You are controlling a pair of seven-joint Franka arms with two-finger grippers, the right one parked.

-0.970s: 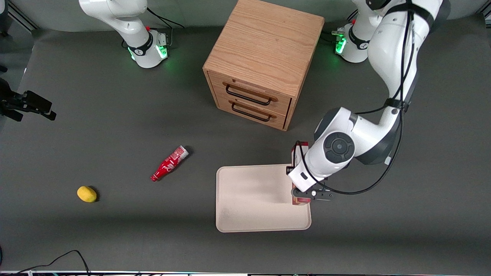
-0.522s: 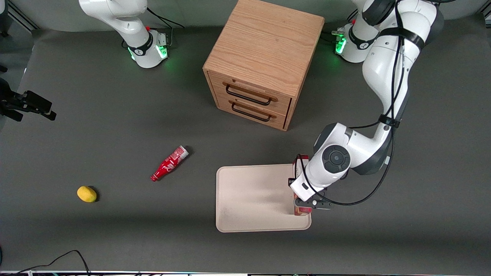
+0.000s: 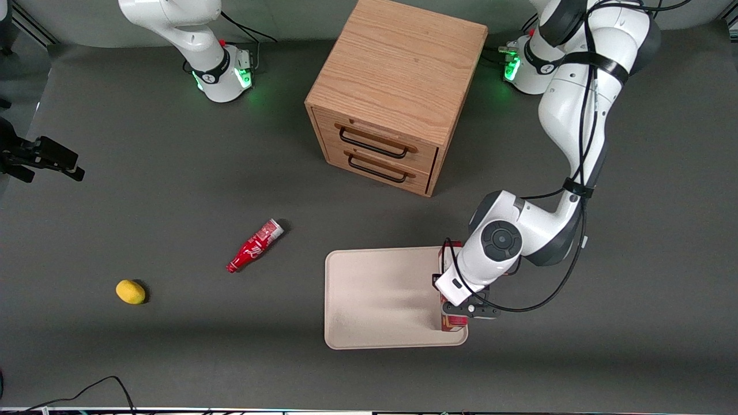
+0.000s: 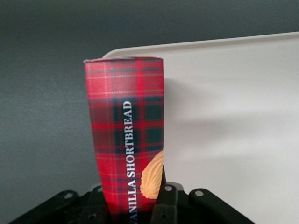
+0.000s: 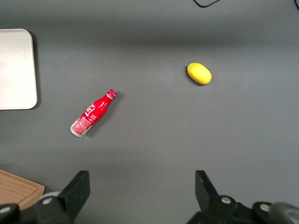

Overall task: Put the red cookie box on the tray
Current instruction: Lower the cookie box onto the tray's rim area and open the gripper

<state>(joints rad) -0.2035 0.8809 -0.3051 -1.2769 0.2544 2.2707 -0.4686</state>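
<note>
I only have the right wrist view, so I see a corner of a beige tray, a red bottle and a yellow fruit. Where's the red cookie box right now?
Observer: The slim red plaid cardboard cookie box is held in the left gripper, jaws shut on it, over the flat beige rectangular tray's edge toward the working arm's end.
Operator: Is it lying flat?
Observer: Can't tell; the arm covers most of it from the front, and the wrist view shows only its narrow plaid side along the tray's rim.
Operator: Anything else near the tray?
Observer: A wooden two-drawer cabinet stands farther from the front camera, clear of the tray.
</note>
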